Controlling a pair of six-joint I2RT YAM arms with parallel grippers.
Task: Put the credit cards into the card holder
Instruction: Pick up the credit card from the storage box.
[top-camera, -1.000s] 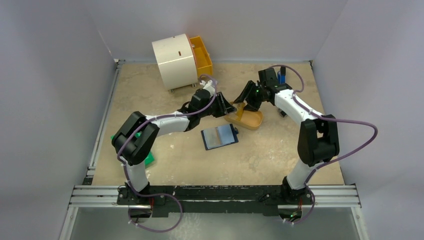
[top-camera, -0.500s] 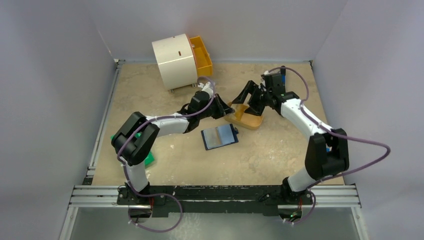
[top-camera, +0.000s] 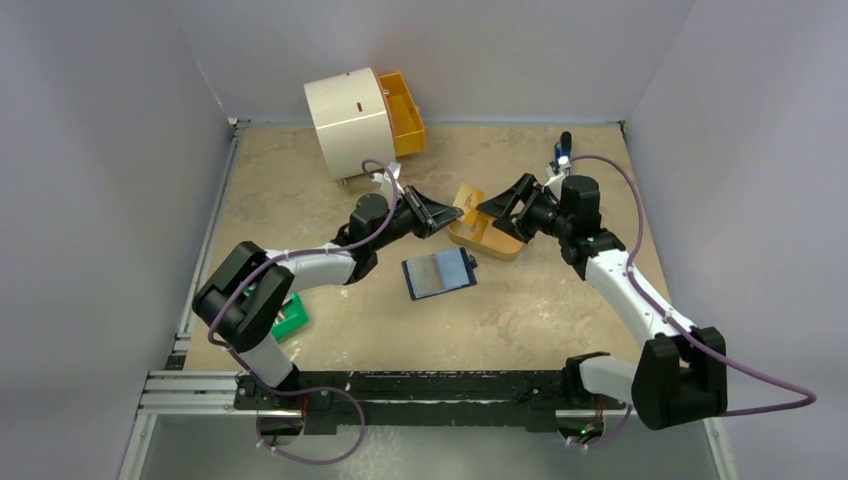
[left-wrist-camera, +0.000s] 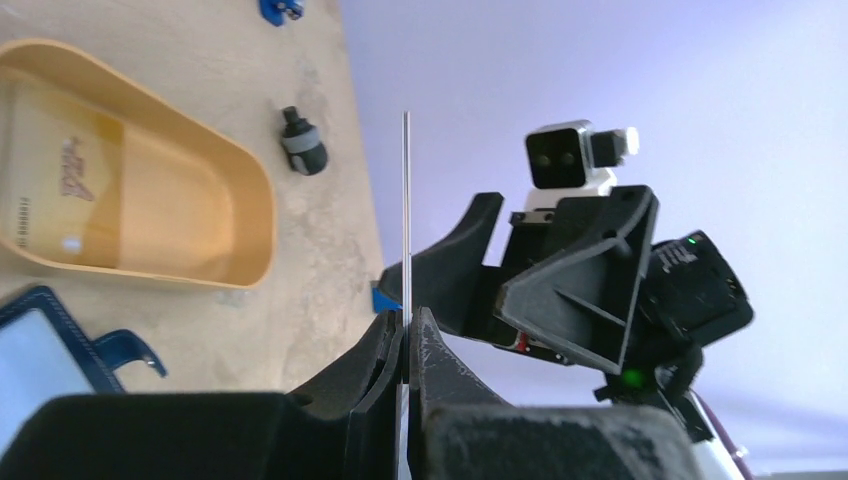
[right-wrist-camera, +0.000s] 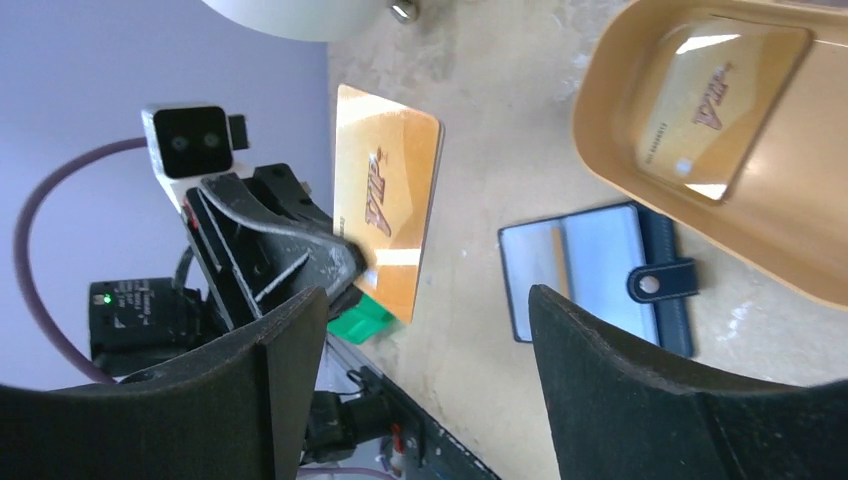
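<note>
Lighting's soft and even from overhead, so shadows on the desk (top-camera: 520, 320) stay pretty faint. White glare streaks the held credit card (right-wrist-camera: 385, 210) and the one in the tray (right-wrist-camera: 600, 140). Both wrist views go blurry and dark up close at the gripper fingers (right-wrist-camera: 640, 400).

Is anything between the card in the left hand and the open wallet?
Yes, the tray. The left hand pinches the card in the air; the wallet lies open on the table nearby, the right hand off to one side.

Our left tool (top-camera: 451, 209) has clamped a card (top-camera: 467, 196) and raised it from the tray (top-camera: 492, 244). Our right tool (top-camera: 501, 211) opened and withdrew.
</note>
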